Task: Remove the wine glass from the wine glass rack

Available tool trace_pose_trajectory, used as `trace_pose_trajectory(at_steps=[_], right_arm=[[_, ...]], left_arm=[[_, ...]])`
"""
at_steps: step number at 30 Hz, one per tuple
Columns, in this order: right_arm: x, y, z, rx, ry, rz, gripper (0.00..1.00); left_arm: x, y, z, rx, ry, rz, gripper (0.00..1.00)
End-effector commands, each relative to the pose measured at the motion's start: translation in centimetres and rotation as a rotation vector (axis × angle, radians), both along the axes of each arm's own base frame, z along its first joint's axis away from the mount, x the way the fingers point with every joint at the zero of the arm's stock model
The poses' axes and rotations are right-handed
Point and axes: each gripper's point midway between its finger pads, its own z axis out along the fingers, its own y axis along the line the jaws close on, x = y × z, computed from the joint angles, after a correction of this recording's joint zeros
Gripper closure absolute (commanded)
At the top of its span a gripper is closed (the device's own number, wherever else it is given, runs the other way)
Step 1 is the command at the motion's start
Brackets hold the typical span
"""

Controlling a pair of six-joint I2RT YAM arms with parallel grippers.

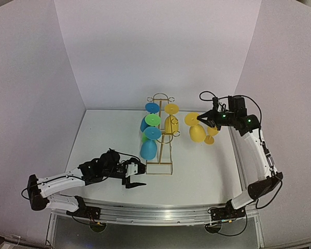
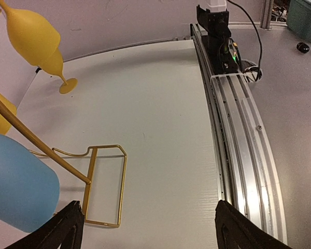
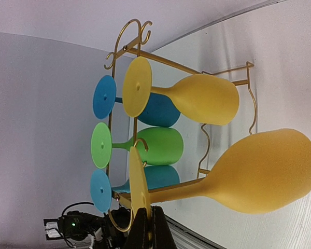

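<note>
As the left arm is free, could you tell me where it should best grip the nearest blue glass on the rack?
The thin stem, between foot and bowl. The blue glass hangs foot-up on the rack's left side, and its bowl looks too wide for the jaws, so the open left gripper should probably come in level from the left.

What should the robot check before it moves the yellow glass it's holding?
1. Grip: the right gripper is shut on the foot of the held yellow glass: ok.
2. Clear of the frame: in the top view that glass hangs apart from the wine glass rack, on its right: ok.
3. The left gripper is open and holds nothing, near the rack's base: ok.
4. Free table under the glass: another yellow glass stands close by: not ok there.
5. Whether those two glasses touch: cannot tell.
</note>
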Motion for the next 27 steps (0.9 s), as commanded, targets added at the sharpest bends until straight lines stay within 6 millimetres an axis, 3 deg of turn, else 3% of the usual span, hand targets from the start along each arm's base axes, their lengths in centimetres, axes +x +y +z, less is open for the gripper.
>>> trace_pose_trajectory(at_steps=[1,6,8,14,17,22,27], right_arm=[[-2.8,-1.1,-1.7,-0.1,-0.008,0.041,1.0],[-6.6,-1.4,-3.2,-0.114,0.006,0.112,1.0],[-8.2,-1.5,-3.8,-0.113,0.024,0.13,1.0],[-12.2,-1.4,-5.9,-0.112,0.074,0.189,1.0],[-13.7,-1.3,-5.6,-0.086,0.057,0.226,1.0],[-16.1,-0.8,-4.1,-0.029,-0.003,0.312,1.0],[-17.2,-0.5,-1.9,0.008,-0.083,0.369,1.0]], left_arm=[[0.3,-1.2,4.6,-0.062,0.103,0.031,0.14],[0.8,-3.3,7.9,-0.076,0.287,0.067,0.2],[0.9,-4.7,10.2,-0.107,0.36,0.062,0.22],[0.1,-10.7,14.4,-0.124,0.567,0.01,0.22],[-0.1,-13.9,14.2,-0.062,0.622,0.015,0.21],[1.2,-18.0,15.8,-0.085,0.761,0.038,0.17],[1.6,-20.0,14.1,-0.071,0.842,0.032,0.16]])
